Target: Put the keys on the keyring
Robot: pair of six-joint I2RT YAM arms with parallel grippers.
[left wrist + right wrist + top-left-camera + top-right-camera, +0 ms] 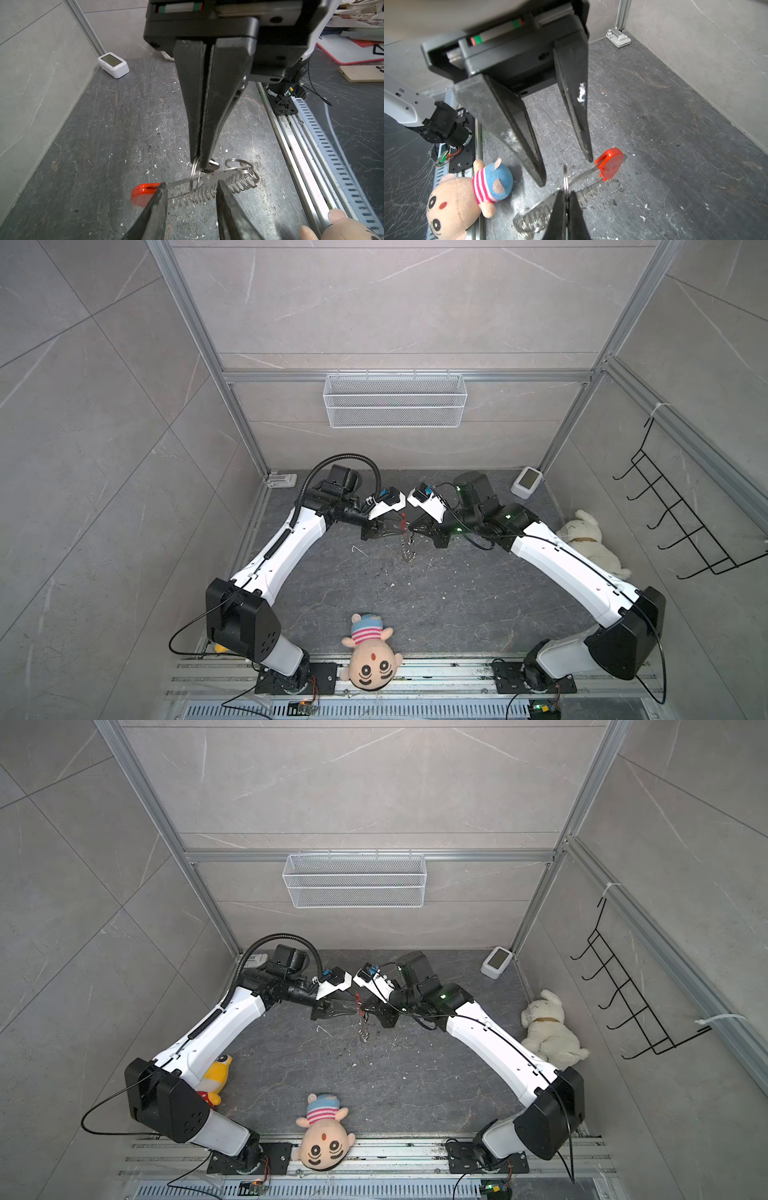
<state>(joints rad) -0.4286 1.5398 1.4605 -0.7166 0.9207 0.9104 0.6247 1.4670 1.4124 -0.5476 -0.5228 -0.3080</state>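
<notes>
The keyring, a flat metal bar and wire strung with small silver rings, ends in a red plastic segment and hangs mid-table in both top views. My right gripper is shut on a larger split ring that loops around the bar. The keys, dark and metallic, peek out behind its tips, mostly hidden. My left gripper faces it with jaws apart and both tips at the bar, one beside the red segment. Floor shows between its fingers.
A striped-shirt plush doll lies at the front rail, a white plush dog by the right arm, a yellow plush behind the left arm. A white device, a wire basket, a hook rack and a thin white wire are around.
</notes>
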